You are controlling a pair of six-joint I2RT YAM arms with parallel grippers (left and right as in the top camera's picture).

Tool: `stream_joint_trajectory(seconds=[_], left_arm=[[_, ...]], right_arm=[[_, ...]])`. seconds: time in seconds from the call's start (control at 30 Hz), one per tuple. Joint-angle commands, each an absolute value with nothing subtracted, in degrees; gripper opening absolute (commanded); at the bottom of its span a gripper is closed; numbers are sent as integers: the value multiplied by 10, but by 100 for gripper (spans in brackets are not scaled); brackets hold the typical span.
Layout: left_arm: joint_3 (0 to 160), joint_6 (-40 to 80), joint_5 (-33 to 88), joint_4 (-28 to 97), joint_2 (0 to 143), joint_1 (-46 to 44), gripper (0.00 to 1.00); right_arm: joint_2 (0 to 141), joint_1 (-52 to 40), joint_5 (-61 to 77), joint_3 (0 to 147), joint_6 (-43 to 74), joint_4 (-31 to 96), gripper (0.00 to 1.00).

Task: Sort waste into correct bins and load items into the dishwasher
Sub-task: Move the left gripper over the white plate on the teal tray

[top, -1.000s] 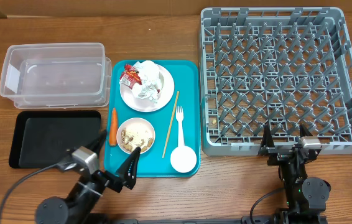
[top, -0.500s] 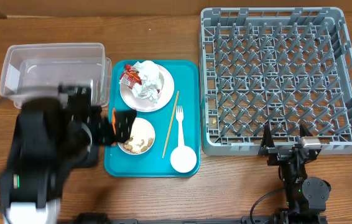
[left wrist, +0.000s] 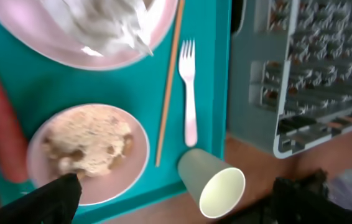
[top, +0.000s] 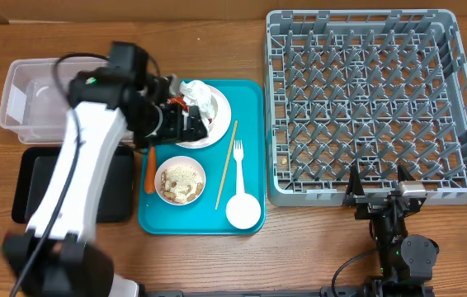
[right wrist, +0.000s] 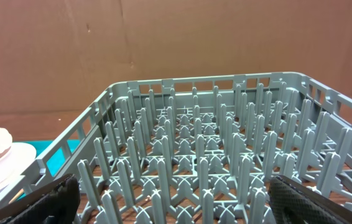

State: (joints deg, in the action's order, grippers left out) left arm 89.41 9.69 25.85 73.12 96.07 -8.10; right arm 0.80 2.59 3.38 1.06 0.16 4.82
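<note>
Left gripper (top: 192, 124): jaws spread wide, empty, hung over plate (top: 219, 125) bearing napkins (top: 201, 99) on teal tray (top: 252, 107). Right gripper (top: 376, 191): jaws wide, empty, sat just before dish rack (top: 365, 91). Bowl (top: 181, 179), cup (top: 243, 211), fork (top: 237, 161) and chopstick (top: 226, 165) lay on tray.

Bowl (top: 181, 179) before plate (top: 222, 117), rack (top: 379, 15) right of tray (top: 251, 148)

Teal serving tray (top: 252, 124) on the brown wood-grain table (top: 217, 33), and nearly everything on it is white: white plate (top: 225, 111), white napkins (top: 203, 101), white bowl (top: 200, 169) of tan and off-white scraps (top: 180, 181), white fork (top: 238, 161), white cup (top: 243, 211). A pale wooden chopstick (top: 226, 167) and an orange carrot (top: 149, 175) break it up! Right side, the grey rack (top: 365, 99) shows its criss-cross grid; left side, a clear tub (top: 31, 132) and a black tray (top: 40, 177).
</note>
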Motion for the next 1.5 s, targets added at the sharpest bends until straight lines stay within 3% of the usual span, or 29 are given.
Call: stream_joint_trajectory(seconds=[0.0, 0.27, 0.43, 0.7, 1.17, 1.37, 1.47], left_arm=[[906, 73, 366, 735, 1011, -88, 100], [906, 69, 395, 713, 1083, -87, 96], [935, 162, 294, 680, 1079, -87, 99], [1100, 167, 144, 754, 1079, -116, 100], [1111, 161, 70, 710, 1081, -140, 100], [1088, 168, 71, 703, 1087, -157, 76], [1061, 170, 65, 697, 1087, -173, 77]], right_arm=[[2, 29, 27, 4, -1, 46, 100], [2, 29, 27, 4, -1, 46, 100], [2, 29, 27, 4, -1, 46, 100], [2, 29, 27, 4, -1, 46, 100], [2, 29, 27, 4, -1, 46, 100], [2, 29, 27, 4, -1, 46, 100], [2, 29, 27, 4, -1, 46, 100]])
